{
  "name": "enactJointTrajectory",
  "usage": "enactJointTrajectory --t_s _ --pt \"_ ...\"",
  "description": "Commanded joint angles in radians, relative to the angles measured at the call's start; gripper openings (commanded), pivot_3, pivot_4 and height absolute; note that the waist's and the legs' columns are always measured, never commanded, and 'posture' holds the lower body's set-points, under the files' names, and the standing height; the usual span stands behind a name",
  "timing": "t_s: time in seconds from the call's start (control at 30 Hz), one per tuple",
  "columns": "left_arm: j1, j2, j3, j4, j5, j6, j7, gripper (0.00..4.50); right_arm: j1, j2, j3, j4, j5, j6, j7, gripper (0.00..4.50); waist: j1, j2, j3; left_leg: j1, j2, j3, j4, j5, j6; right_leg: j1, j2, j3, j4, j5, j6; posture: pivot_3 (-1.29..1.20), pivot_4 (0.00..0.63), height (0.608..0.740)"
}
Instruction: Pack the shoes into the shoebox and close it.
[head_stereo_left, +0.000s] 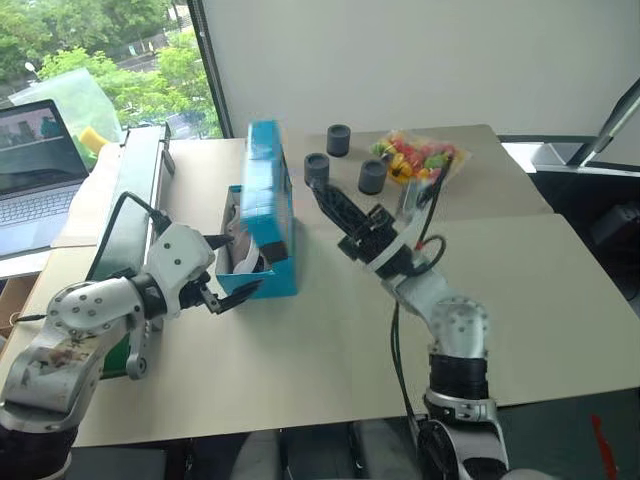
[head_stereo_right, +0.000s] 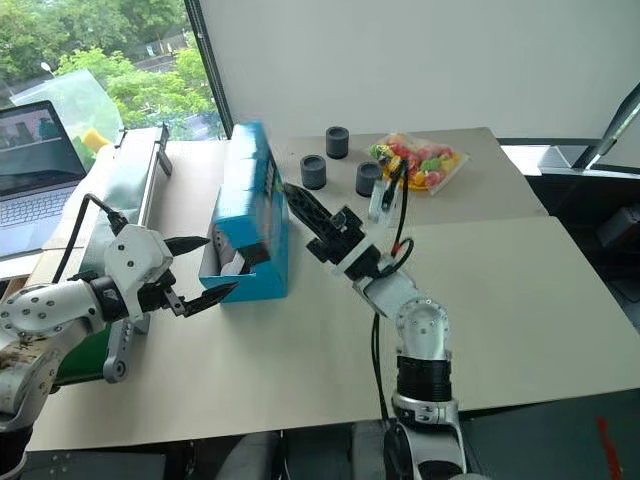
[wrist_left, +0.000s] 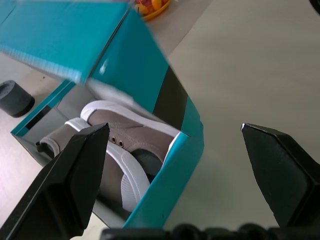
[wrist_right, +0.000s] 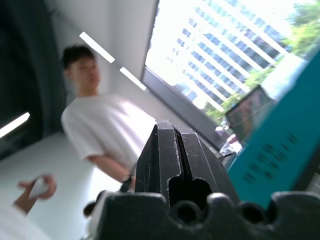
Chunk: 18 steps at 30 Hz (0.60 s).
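The turquoise shoebox (head_stereo_left: 262, 282) stands mid-table with its lid (head_stereo_left: 266, 172) raised and leaning over the opening. Inside lie the grey shoes (wrist_left: 131, 141) with white soles, side by side. My left gripper (head_stereo_left: 233, 267) is open, level with the box's near end, its fingers spread in front of the near corner (wrist_left: 186, 150). My right gripper (head_stereo_right: 290, 190) is shut with nothing in it. It is lifted and points upward beside the lid's outer face (wrist_right: 285, 155). Whether it touches the lid, I cannot tell.
A long green conveyor (head_stereo_left: 133, 195) runs along the left, with a laptop (head_stereo_left: 35, 165) beyond it. Three dark cylinders (head_stereo_left: 338, 140) and a bag of colourful items (head_stereo_left: 420, 158) lie behind the box. A person (wrist_right: 107, 132) stands past the table.
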Motion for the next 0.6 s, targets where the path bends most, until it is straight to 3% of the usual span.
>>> enactJointTrajectory --t_s 0.03,0.2,0.3,0.6 --pt "0.002 0.008 0.041 -0.063 -0.010 0.012 0.022 4.50 -0.079 -0.082 0.114 -0.044 -0.088 0.040 0.072 0.03 0.004 -0.001 0.000 0.000 0.000 0.000 0.000 0.000 0.000 0.000 0.000 0.000 0.000 -0.001 0.002 0.00 0.150 0.736" --pt "0.023 0.006 0.076 -0.097 -0.021 0.042 0.043 4.50 -0.216 -0.120 0.267 0.153 -0.351 -0.023 0.090 0.03 0.003 -0.001 0.000 0.001 0.000 0.001 0.000 0.000 0.000 -0.001 0.002 0.001 0.000 -0.001 0.002 0.00 0.150 0.736" --pt "0.061 0.012 0.118 -0.130 -0.029 0.069 0.052 4.50 -0.306 -0.061 0.325 0.360 -0.495 -0.103 0.082 0.03 0.000 -0.001 0.000 0.001 0.000 0.001 0.000 0.000 0.000 -0.001 0.002 0.001 0.000 -0.001 0.001 0.00 0.150 0.736" --pt "0.249 -0.028 0.360 -0.277 -0.073 0.193 0.106 4.50 -0.531 0.056 0.271 0.771 -0.651 -0.311 0.232 0.03 -0.006 -0.002 0.001 -0.008 0.000 0.001 0.000 -0.001 -0.002 -0.011 0.001 0.001 0.003 0.004 -0.006 0.00 0.150 0.736"
